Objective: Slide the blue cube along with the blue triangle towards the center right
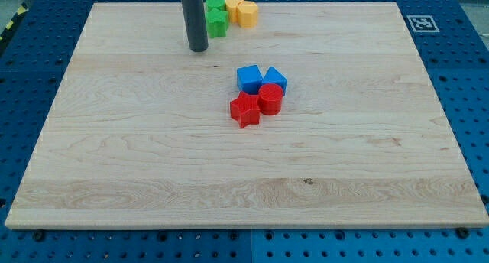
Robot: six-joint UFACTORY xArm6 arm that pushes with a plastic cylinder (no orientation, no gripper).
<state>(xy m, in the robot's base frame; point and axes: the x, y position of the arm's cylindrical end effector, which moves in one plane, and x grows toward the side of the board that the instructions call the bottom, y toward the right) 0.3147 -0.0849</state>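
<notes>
Tool is a bare rod, no jaws, so nothing to open or close and it holds nothing. My tip (198,49) sits near the surface's (114,156) top edge, left of centre, just beside the green blocks and well apart from the blue pair.

Blue cube (249,79) and blue triangle (274,79) sit side by side, touching or nearly so, a little above the middle of the surface. Cube is on the view's left, triangle on the right. Directly below them: red star (244,110) and red cylinder (270,99). The cylinder looks to be touching the triangle's lower edge.

Handling, my read: small rigid blocks, light, sliding easily on smooth wood. No grip possible, push only. Best contact is the cube's left face, mid-height of that face, so the cube drives the triangle toward the right edge. An off-centre push will likely spin the cube or split the pair. Triangle's slanted faces may let it slip sideways. The red cylinder may get dragged along.

No containers here. Top edge cluster: two green blocks (216,17), shapes unclear, with two yellow blocks (243,11) touching on their right.
</notes>
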